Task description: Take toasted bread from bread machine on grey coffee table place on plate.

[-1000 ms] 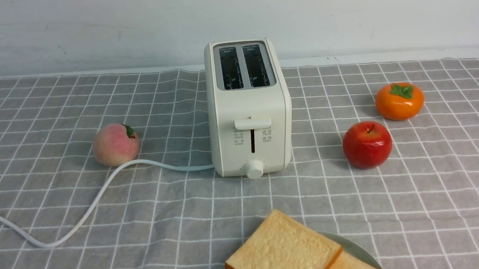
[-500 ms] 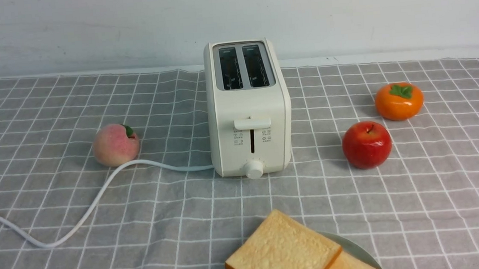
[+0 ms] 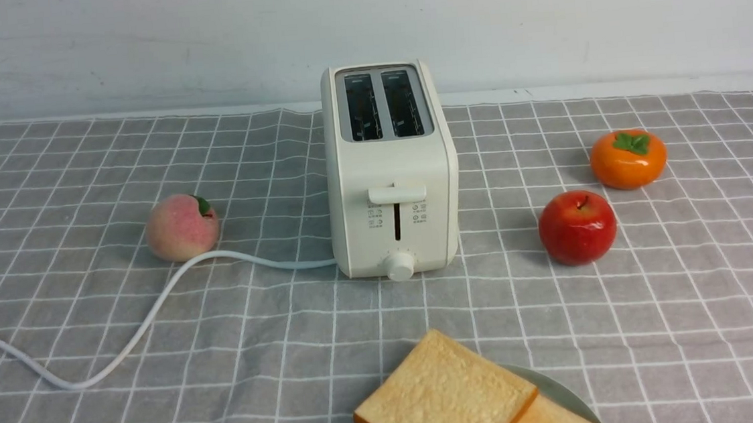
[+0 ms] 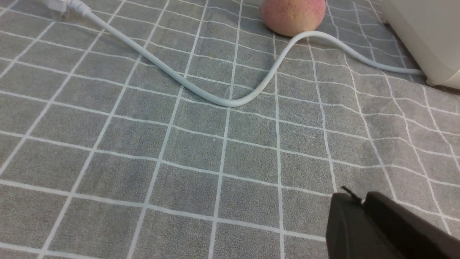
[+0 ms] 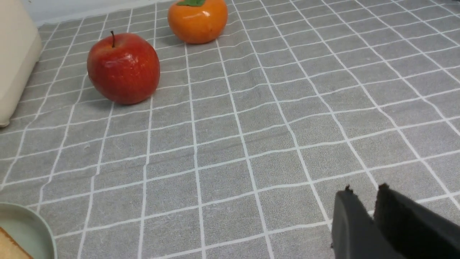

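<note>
Two slices of toasted bread (image 3: 445,394) lie overlapping on the pale green plate (image 3: 566,395) at the front edge of the front view. The cream-white bread machine (image 3: 390,170) stands mid-table with both slots empty and its lever up. Neither gripper shows in the front view. In the left wrist view my left gripper (image 4: 359,197) is shut and empty over bare grey checked cloth (image 4: 179,151). In the right wrist view my right gripper (image 5: 364,192) is slightly open and empty, with the plate's rim (image 5: 34,225) and a toast corner (image 5: 9,248) far off at the frame's edge.
The toaster's white cord (image 3: 137,324) snakes left across the cloth past a peach (image 3: 181,227). A red apple (image 3: 577,226) and an orange persimmon (image 3: 628,159) sit to the right of the toaster. A pale wall runs behind the table.
</note>
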Tool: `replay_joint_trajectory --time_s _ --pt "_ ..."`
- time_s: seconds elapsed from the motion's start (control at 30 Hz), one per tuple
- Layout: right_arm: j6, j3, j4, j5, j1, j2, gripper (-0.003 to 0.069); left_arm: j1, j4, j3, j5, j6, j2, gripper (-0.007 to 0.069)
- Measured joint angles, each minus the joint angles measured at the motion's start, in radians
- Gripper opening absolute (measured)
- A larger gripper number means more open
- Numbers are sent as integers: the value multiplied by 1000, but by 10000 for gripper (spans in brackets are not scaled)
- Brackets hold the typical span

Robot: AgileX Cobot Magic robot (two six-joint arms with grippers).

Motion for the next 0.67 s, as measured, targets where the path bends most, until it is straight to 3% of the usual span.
replay_joint_trajectory --time_s 0.67 --pt "0 0 0 0 0 0 133 0 0 0 0 0 0 68"
